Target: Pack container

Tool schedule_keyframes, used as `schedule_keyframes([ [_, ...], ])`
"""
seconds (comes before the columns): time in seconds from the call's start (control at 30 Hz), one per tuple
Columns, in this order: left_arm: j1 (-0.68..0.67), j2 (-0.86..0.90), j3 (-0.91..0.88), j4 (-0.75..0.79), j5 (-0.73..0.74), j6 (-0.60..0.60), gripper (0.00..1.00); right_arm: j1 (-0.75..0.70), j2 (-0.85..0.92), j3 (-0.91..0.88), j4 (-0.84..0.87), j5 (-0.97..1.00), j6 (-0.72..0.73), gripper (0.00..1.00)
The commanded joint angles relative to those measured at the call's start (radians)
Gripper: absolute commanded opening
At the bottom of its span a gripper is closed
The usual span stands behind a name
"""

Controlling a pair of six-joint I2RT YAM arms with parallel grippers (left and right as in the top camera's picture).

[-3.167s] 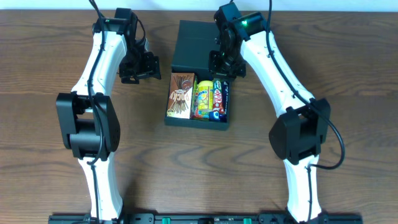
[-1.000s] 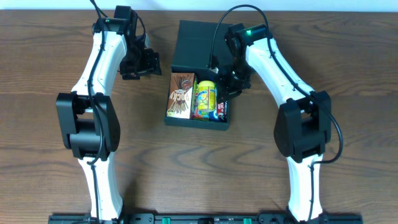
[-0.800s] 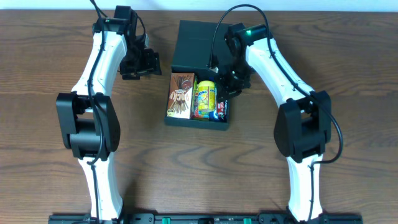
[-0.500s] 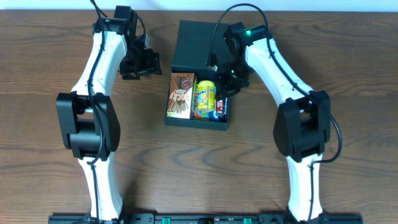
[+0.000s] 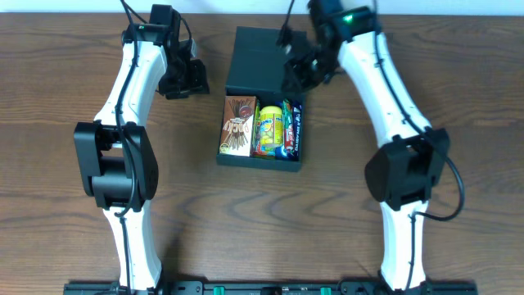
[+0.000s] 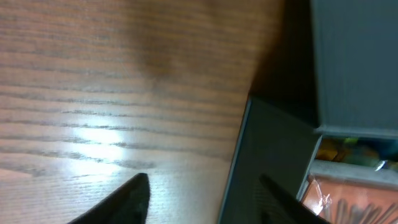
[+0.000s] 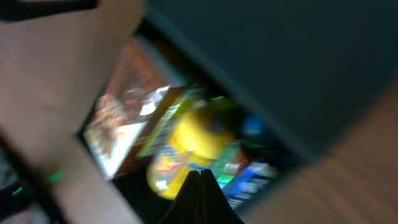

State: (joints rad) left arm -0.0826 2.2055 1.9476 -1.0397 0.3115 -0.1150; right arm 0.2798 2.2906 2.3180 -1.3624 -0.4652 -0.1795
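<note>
Status: container (image 5: 259, 161) is mid-table, tray end toward the robot, hinged lid (image 5: 255, 59) open and laid back on the far side. The tray looks full: brown packet (image 5: 238, 125), yellow packet (image 5: 268, 128) and blue packet (image 5: 292, 127) lie side by side, wall to wall, with no obvious slot for another. No loose snacks show on the table (image 5: 458, 98). Loading reads as done. Likely remaining: fold the lid over and shut it.

Right gripper (image 5: 301, 72) hangs over the lid's right edge near the hinge. Its jaws look together and empty, though the wrist view is blurred. Left gripper (image 5: 187, 79) sits just off the lid's left side without touching it, jaws apart and empty.

Room: open wood left and right of the box. Little table is left beyond the lid's far edge, so any approach from behind is tight.
</note>
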Motion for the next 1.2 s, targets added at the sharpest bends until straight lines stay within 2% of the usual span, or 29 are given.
schedule_keyframes([
  [0.0,-0.003,-0.014,0.019,0.026,0.024,0.002,0.25,-0.062,-0.008,0.010,0.003,0.185,0.012,0.01],
  [0.03,-0.003,-0.014,0.019,0.039,0.039,0.000,0.11,-0.077,-0.008,-0.002,0.006,0.229,0.018,0.01],
  [0.07,-0.003,-0.014,0.019,0.053,0.050,-0.014,0.05,-0.087,-0.008,-0.008,0.007,0.250,0.030,0.01],
  [0.2,-0.003,-0.014,0.019,0.124,0.048,-0.098,0.06,-0.138,-0.008,-0.032,0.014,0.266,0.121,0.01],
  [0.43,-0.003,-0.014,0.019,0.225,0.048,-0.212,0.06,-0.178,-0.008,-0.107,0.081,0.246,0.127,0.01],
  [0.57,-0.003,-0.008,0.019,0.291,0.048,-0.225,0.06,-0.202,-0.007,-0.222,0.202,0.106,0.128,0.01],
  [0.67,-0.001,0.014,0.019,0.342,0.055,-0.280,0.05,-0.220,-0.006,-0.286,0.304,0.027,0.168,0.01],
  [0.83,0.018,0.093,0.019,0.409,0.157,-0.333,0.05,-0.233,0.009,-0.337,0.451,-0.068,0.233,0.01],
  [1.0,0.024,0.163,0.019,0.481,0.267,-0.393,0.06,-0.233,0.061,-0.337,0.507,-0.151,0.296,0.01],
  [1.17,0.021,0.198,0.019,0.488,0.299,-0.411,0.06,-0.233,0.105,-0.337,0.513,-0.184,0.332,0.01],
])
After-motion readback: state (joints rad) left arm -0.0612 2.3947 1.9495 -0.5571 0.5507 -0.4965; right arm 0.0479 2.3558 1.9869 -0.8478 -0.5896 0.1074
